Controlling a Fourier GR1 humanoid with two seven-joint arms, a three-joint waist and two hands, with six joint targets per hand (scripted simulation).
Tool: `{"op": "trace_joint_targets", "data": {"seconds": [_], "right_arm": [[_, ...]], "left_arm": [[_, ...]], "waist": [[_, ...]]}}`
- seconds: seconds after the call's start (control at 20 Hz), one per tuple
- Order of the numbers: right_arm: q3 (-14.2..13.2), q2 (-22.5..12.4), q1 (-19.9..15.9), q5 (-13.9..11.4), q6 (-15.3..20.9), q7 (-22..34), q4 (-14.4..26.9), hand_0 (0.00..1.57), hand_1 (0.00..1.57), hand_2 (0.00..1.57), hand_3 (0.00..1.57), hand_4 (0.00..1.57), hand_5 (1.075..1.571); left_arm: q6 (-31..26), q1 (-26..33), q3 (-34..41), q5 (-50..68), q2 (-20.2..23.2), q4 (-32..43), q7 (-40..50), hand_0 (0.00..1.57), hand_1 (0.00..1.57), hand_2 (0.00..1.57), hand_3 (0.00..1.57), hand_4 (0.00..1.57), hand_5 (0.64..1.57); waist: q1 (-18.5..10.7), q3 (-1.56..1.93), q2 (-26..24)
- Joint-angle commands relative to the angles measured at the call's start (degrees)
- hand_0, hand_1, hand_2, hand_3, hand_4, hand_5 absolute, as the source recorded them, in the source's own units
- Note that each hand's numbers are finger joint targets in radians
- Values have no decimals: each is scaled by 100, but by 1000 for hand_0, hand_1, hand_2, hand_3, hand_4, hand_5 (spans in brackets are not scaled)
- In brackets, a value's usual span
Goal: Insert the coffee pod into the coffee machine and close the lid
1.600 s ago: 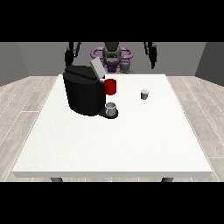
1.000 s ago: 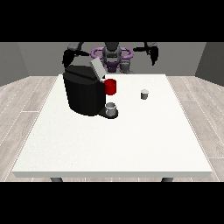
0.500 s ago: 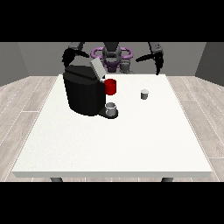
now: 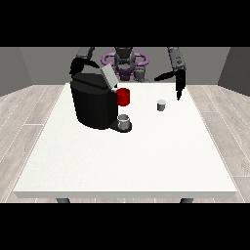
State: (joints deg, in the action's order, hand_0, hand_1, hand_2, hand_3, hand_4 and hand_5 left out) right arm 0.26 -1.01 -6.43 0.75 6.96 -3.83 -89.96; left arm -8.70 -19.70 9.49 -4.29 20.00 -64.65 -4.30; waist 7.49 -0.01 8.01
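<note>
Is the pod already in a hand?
No, the pod stands alone on the table, apart from the hand at the view's right.

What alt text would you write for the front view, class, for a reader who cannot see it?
A black coffee machine with its lid raised stands on a white table, a small pale pod to its right. Over the table's far part, the robot's hand at the view's right hangs above and right of the pod, fingers pointing down.
</note>
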Motion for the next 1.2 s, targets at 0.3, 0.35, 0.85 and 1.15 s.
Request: {"op": "trace_joint_targets", "data": {"seconds": [0.3,0.35,0.85,1.15], "right_arm": [[-231,-154,-512,-101,270,375,516,0,0,0,0,392,1571],[-154,-62,-619,-82,192,41,621,0,0,0,0,371,1571],[-244,-169,-448,-133,203,345,944,0,0,0,0,356,1571],[38,92,-363,-278,309,121,868,0,0,0,0,435,1571]], "left_arm": [[-58,-577,-230,-598,121,1123,-41,0,0,0,0,0,1571],[390,-810,-285,-817,-59,1218,-144,0,0,0,0,0,1571],[523,-778,-556,-1497,-100,1980,-80,695,695,778,429,0,1571],[577,-977,-611,-1940,357,2478,-520,580,580,719,472,0,1571]], "waist": [[-138,0,116],[7,0,405],[-107,0,-142],[89,-1,162]]}}
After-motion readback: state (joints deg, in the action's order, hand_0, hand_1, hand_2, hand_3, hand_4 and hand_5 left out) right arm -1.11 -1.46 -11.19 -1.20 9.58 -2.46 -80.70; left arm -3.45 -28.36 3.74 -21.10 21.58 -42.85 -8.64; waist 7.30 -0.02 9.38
